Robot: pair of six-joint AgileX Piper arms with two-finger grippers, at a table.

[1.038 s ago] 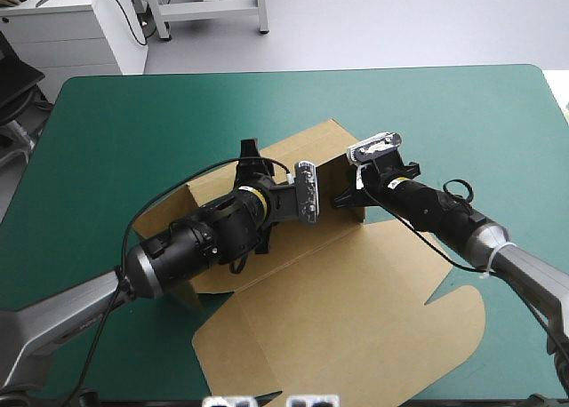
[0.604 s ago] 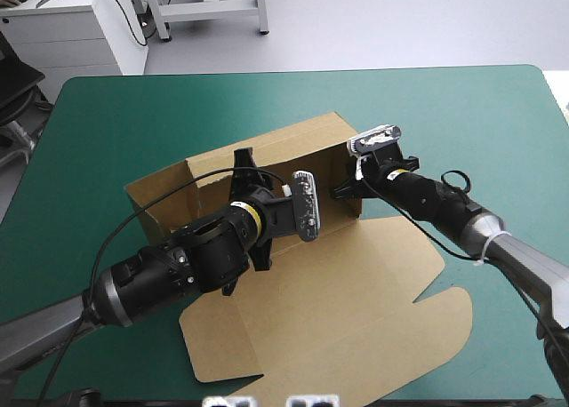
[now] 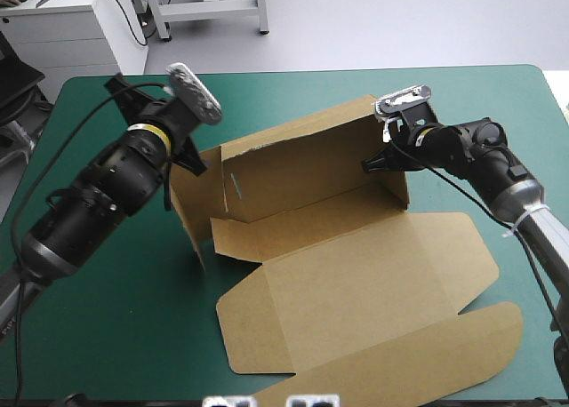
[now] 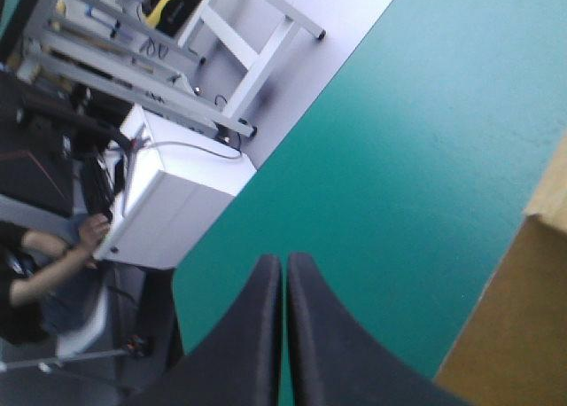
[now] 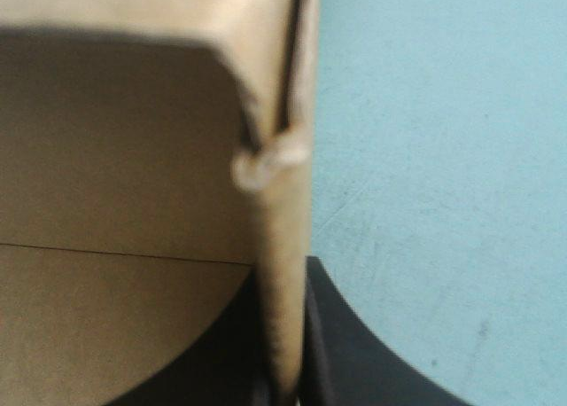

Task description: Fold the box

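The brown box (image 3: 307, 163) stands partly raised in mid-table, with its back wall and left wall up and its lid (image 3: 364, 291) flat toward the front edge. My right gripper (image 3: 375, 163) is at the box's right end, shut on the upright end wall. In the right wrist view that wall (image 5: 282, 229) runs edge-on between my right gripper's (image 5: 283, 277) black fingers. My left gripper (image 3: 182, 114) is raised above the table beside the box's left wall, pointing toward the far left corner. It (image 4: 285, 262) is shut and holds nothing, with a box edge (image 4: 523, 335) beside it.
Bare teal-green cover (image 3: 444, 96) lies behind the box and to both its sides. A lid flap (image 3: 444, 354) reaches almost to the front edge. A white cabinet (image 3: 80, 25) stands beyond the far left corner.
My left arm has pulled out of the box and risen toward the far left. The right gripper has carried the end wall right and back. The box has shifted and its walls stand taller.
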